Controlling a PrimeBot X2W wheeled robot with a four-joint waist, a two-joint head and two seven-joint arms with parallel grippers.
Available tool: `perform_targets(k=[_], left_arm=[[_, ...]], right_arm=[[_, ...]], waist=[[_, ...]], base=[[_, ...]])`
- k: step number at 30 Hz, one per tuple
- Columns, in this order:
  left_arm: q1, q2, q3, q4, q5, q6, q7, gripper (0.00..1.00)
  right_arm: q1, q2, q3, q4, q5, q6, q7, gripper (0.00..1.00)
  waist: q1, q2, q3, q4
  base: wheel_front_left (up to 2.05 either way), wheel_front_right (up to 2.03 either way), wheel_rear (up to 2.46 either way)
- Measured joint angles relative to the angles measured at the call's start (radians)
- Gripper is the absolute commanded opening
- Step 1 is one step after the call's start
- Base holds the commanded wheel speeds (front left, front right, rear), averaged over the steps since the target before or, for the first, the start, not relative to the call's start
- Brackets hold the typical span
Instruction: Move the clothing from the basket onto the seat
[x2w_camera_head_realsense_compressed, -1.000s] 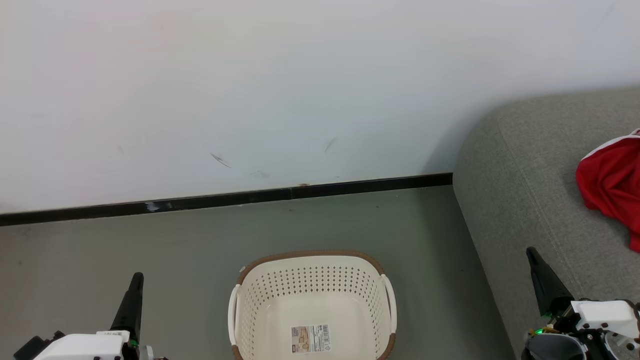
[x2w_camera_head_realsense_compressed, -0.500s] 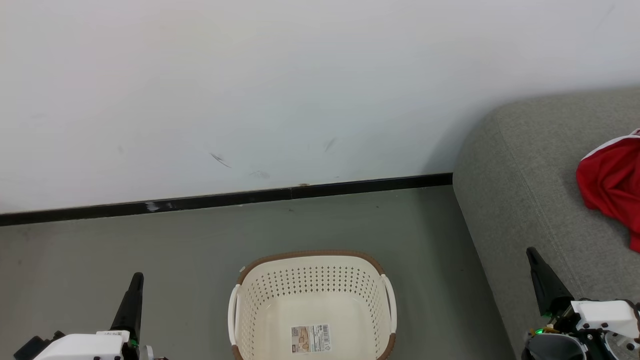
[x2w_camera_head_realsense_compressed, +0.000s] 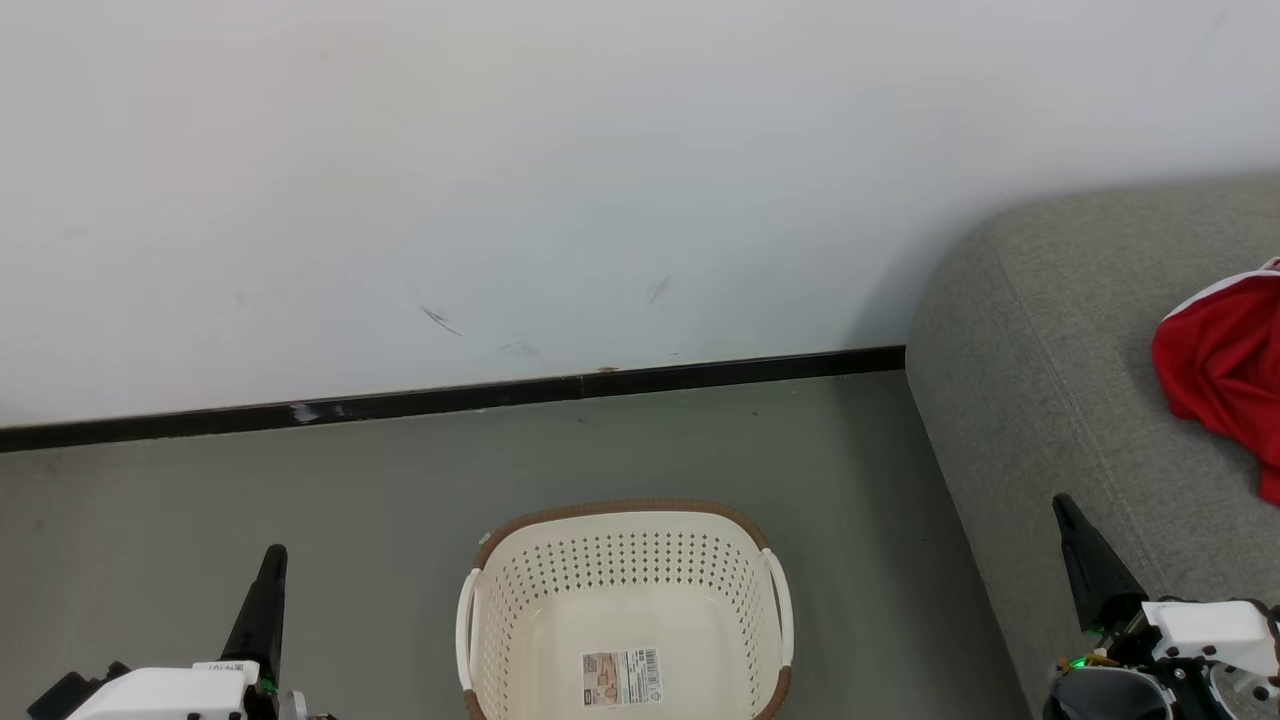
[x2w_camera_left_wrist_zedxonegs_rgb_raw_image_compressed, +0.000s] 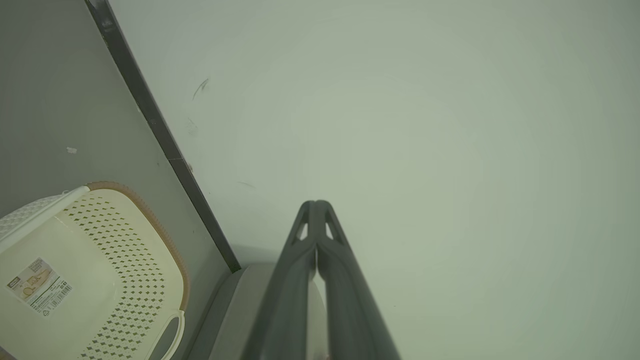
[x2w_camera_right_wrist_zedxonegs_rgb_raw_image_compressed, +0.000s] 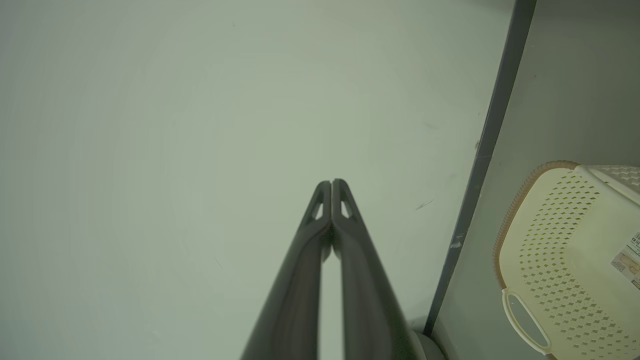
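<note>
1. Left gripper (x2w_camera_head_realsense_compressed: 272, 552) pressed together, pinching nothing, parked low to the left of the basket (x2w_camera_head_realsense_compressed: 625, 565). Right gripper (x2w_camera_head_realsense_compressed: 1063, 505) same deal: fingers flat against each other, empty, low by the near edge of the seat (x2w_camera_head_realsense_compressed: 1050, 330).
2. Nothing in the basket but a label sticker (x2w_camera_head_realsense_compressed: 622, 677) on the bottom.
3. Clothing (x2w_camera_head_realsense_compressed: 1220, 375) already up on the seat, well apart from the basket: crumpled red heap with white trim, cut off by the right edge of the head view.
4. Handling guess: light, floppy, probably a bit slick like sports fabric, nothing to break.
5. For any further grab: pinch a raised fold near the top of the heap, not the flat bits, and expect dangling ends.
6. Looks basically done.
</note>
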Motion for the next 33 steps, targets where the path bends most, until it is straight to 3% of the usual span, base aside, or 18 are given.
perform_targets(k=[33], left_arm=[[0.0,0.0,0.0,0.0,0.0,0.0,0.0,0.0]], right_arm=[[0.0,0.0,0.0,0.0,0.0,0.0,0.0,0.0]], waist=[[0.0,0.0,0.0,0.0]], base=[[0.0,0.0,0.0]])
